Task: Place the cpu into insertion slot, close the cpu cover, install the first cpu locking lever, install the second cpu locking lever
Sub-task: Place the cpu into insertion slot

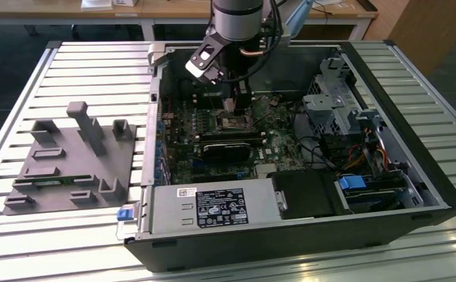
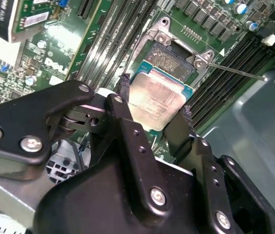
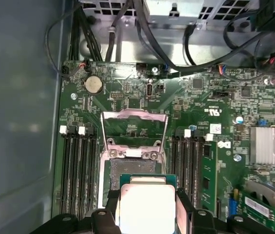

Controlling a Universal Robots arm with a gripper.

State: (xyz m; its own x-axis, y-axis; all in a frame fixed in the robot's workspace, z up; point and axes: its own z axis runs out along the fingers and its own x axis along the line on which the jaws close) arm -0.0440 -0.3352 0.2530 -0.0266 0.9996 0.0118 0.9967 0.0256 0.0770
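I see the fingers of my gripper [image 2: 155, 96] clamped on the cpu [image 2: 162, 103] over the insertion slot [image 2: 169, 61], while the first wrist view adds the cpu cover [image 3: 133, 115] swung open and the exterior view the computer case [image 1: 251, 247] around it.

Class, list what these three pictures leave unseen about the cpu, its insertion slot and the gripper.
1. Underside of the cpu: turned away from both wrist cameras.
2. Near part of the insertion slot: behind the cpu in both wrist views.
3. Gap between cpu and slot: too small to judge in the exterior view, with the gripper over it.
4. One cpu edge: cut off by the first wrist view's picture edge.
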